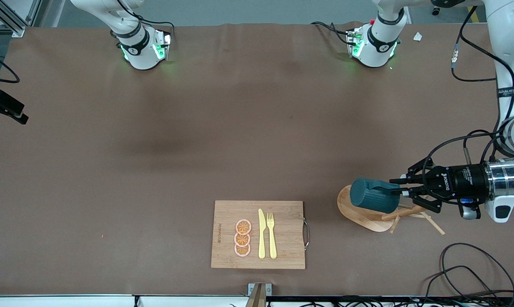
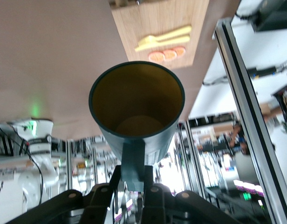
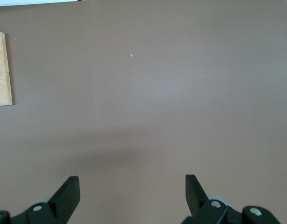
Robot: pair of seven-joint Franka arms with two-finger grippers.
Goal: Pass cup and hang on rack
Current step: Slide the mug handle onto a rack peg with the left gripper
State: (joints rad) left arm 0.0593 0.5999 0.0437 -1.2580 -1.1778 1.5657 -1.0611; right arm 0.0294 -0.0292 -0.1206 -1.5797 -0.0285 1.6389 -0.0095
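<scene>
The dark teal cup lies on its side in the air over the wooden rack, whose thin pegs stick out under my left gripper. My left gripper is shut on the cup's small handle. In the left wrist view the cup shows its mustard-yellow inside, and the gripper clamps the handle. My right gripper is open and empty over bare brown table; its fingers show at the far left edge of the front view.
A bamboo cutting board with orange slices, a yellow knife and a fork lies near the front edge, beside the rack. Its edge shows in the right wrist view. Black cables lie near the rack.
</scene>
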